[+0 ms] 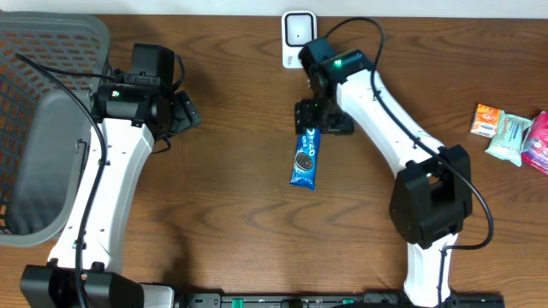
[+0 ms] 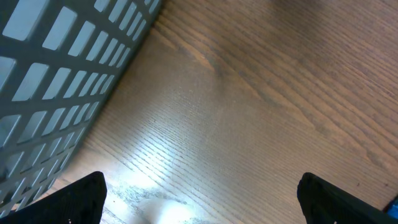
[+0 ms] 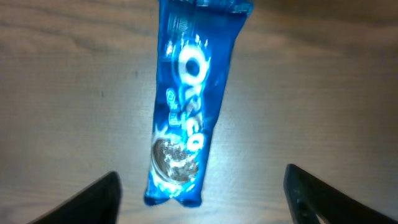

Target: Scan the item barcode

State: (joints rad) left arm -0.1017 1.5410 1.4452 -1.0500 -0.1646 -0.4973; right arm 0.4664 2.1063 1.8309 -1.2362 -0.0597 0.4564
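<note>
Right gripper [image 3: 204,198] stands with jaws spread wide, gripping nothing; the blue Oreo packet [image 3: 186,106] lies on the wooden table [image 3: 323,93] between its fingers, reaching ahead. Left gripper [image 2: 202,199] also gapes, beside a grey basket [image 2: 56,81]

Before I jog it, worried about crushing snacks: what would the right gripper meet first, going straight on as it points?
Probably the blue Oreo cookie packet, between the open jaws of the right gripper, with the brown wooden table beneath; depth is unclear.
</note>
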